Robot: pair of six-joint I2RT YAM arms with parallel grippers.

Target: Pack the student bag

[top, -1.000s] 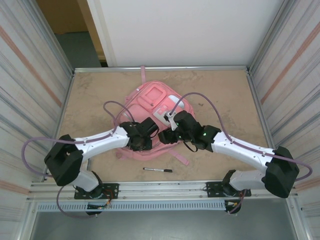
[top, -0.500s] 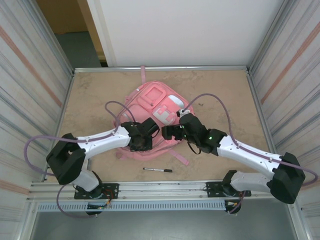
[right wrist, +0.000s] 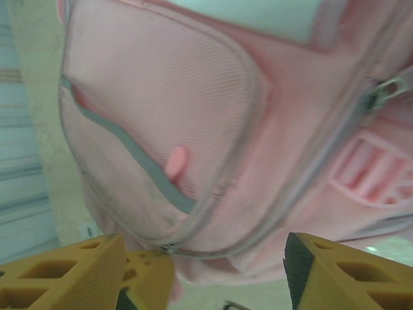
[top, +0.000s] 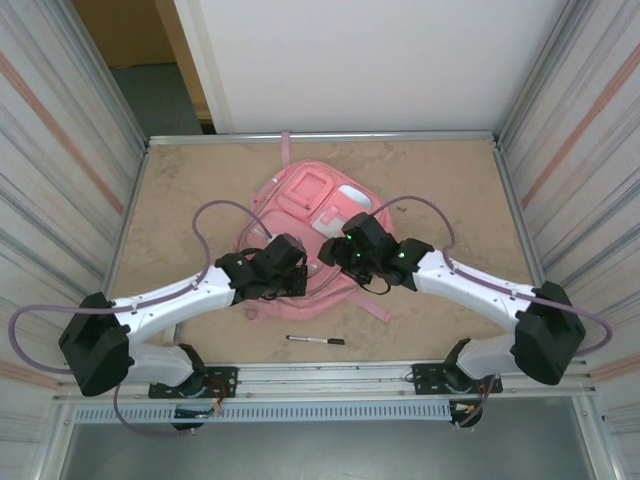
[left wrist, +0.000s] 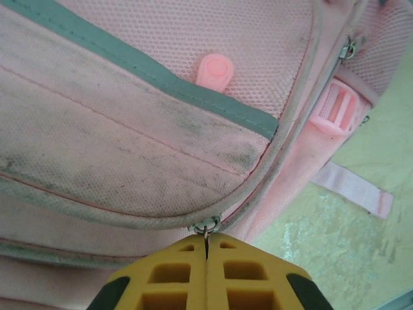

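The student bag (top: 305, 200) is a pink backpack lying flat mid-table, front pocket up. My left gripper (top: 291, 268) sits at the bag's near edge. In the left wrist view its yellow fingers (left wrist: 245, 271) are pressed together on the small metal zip pull (left wrist: 208, 227) of the grey-trimmed pocket seam. My right gripper (top: 336, 250) hovers just right of it over the bag. In the right wrist view its jaws (right wrist: 203, 265) stand apart with pink fabric (right wrist: 213, 123) and bare tabletop behind them, nothing between them.
A black pen (top: 316, 340) lies on the table in front of the bag, near the front rail. A pink strap (top: 370, 310) trails out toward the near right. Bare tabletop (top: 180, 200) lies on both sides, bounded by metal side walls.
My left gripper has shut on the zip pull and has risen a little. My right gripper has barely shifted over the bag, its jaws widening somewhat.
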